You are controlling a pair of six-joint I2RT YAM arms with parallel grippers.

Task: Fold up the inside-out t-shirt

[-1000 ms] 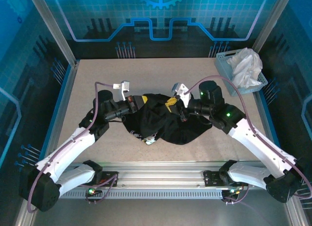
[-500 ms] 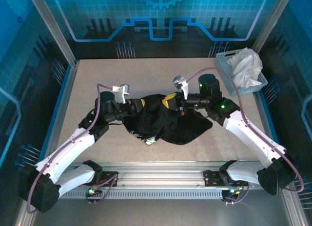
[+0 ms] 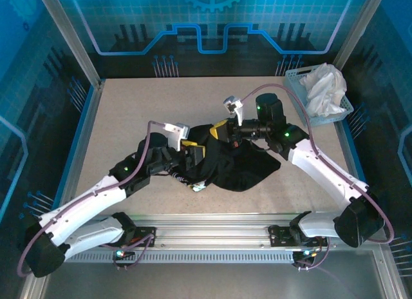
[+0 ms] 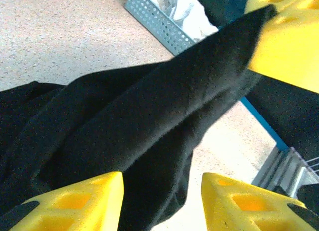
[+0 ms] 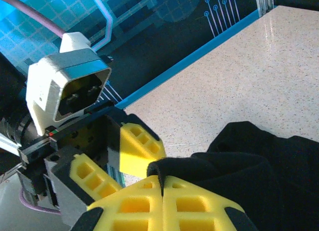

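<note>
The inside-out t-shirt (image 3: 241, 167) is a black bunched heap in the middle of the table, with a small white label (image 3: 199, 186) at its near edge. My right gripper (image 3: 221, 129) is shut on a raised fold of the shirt (image 5: 199, 166) at its far left corner, its fingertips (image 5: 162, 188) pressed together. My left gripper (image 3: 189, 149) is right beside it, open. A taut band of the black fabric (image 4: 149, 106) runs past its left finger (image 4: 79, 203) up to the right gripper's yellow finger (image 4: 286, 47). Bare table shows between the fabric and its right finger (image 4: 249, 203).
A grey perforated basket (image 3: 295, 86) with a white cloth (image 3: 325, 86) in it stands at the back right corner. Speckled beige tabletop (image 3: 129, 112) lies bare to the left and behind the shirt. Metal frame posts and blue walls bound the table.
My left gripper has opened and let go of the shirt, and its arm has swung right, close to the right gripper. The right gripper has moved a little left and back, still pinching fabric.
</note>
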